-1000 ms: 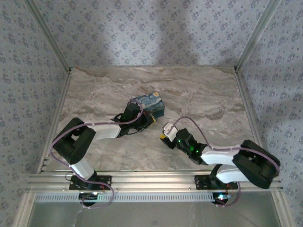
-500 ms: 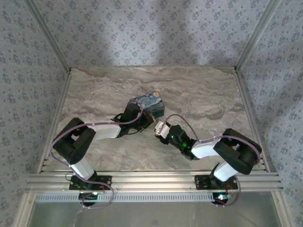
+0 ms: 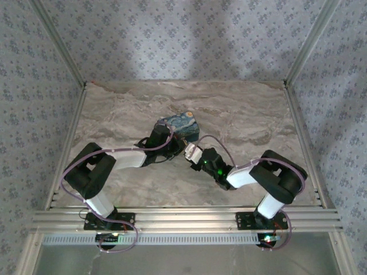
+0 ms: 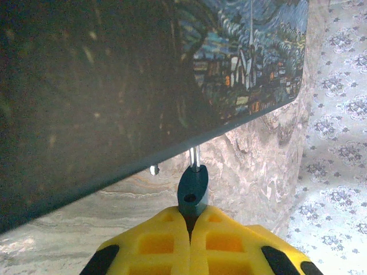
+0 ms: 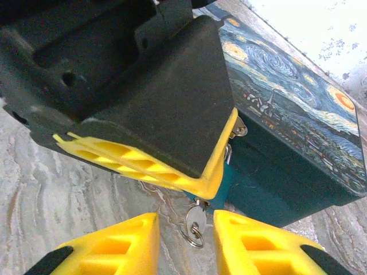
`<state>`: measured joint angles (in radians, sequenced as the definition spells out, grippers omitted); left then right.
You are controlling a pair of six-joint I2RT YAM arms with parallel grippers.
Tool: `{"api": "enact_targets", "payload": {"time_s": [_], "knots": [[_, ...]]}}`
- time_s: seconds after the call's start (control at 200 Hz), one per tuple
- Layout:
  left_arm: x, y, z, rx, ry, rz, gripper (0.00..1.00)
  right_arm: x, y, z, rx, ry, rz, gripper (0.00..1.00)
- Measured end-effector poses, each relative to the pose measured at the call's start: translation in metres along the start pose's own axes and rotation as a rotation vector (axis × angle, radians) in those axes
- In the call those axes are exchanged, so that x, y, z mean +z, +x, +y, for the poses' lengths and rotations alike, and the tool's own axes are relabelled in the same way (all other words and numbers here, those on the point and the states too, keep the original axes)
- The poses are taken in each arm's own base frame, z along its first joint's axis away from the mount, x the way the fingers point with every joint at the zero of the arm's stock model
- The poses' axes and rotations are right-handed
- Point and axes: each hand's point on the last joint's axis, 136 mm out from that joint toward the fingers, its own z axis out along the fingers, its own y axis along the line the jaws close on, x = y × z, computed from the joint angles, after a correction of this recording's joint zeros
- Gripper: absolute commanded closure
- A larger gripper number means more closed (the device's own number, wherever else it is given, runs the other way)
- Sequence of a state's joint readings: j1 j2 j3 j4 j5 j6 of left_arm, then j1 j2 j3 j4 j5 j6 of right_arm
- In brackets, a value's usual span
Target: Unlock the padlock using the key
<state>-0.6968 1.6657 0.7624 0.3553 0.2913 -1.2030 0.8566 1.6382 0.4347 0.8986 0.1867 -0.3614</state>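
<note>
Left gripper (image 4: 191, 224): yellow fingers clamped on the tiny teal padlock (image 4: 193, 192), unmoved since a second ago.
Padlock: hung by its silver shackle from the flat Starry Night-printed box (image 5: 298, 97), mid-way across the grey marbled table (image 3: 246, 114).
Right gripper (image 5: 186, 232): yellow fingers apart, flanking the small silver key (image 5: 195, 218) beneath the padlock.
Change: right arm has swung in from nearer the table's right edge and now meets the left gripper.

The right tool (image 5: 184, 228) flanks the small key (image 5: 195, 216), untouched — just above, the left tool (image 5: 217, 172) pinches the teal padlock (image 5: 225, 186)
</note>
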Motion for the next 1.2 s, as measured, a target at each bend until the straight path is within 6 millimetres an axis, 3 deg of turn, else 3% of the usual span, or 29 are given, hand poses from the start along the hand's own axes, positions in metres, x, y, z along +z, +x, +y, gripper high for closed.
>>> {"api": "enact_targets", "payload": {"time_s": [0.2, 0.49, 0.665, 1.044, 1.199], "knots": [[0.0, 0.0, 0.001, -0.001, -0.003, 0.002, 1.0, 0.002, 0.005, 0.0, 0.01, 0.002, 0.011, 0.86], [0.0, 0.0, 0.002, -0.002, -0.007, -0.002, 1.0, 0.005, 0.005, -0.001, 0.016, 0.005, 0.008, 0.88], [0.0, -0.003, 0.003, -0.003, -0.013, -0.015, 1.0, 0.007, 0.003, -0.001, 0.038, 0.004, 0.004, 1.0], [-0.002, -0.003, 0.001, 0.008, -0.007, -0.015, 0.69, 0.008, 0.005, -0.001, 0.088, -0.015, 0.004, 1.0], [-0.014, -0.007, -0.011, 0.035, 0.015, -0.032, 0.56, 0.008, 0.009, -0.002, 0.158, -0.051, 0.013, 1.0]]}}
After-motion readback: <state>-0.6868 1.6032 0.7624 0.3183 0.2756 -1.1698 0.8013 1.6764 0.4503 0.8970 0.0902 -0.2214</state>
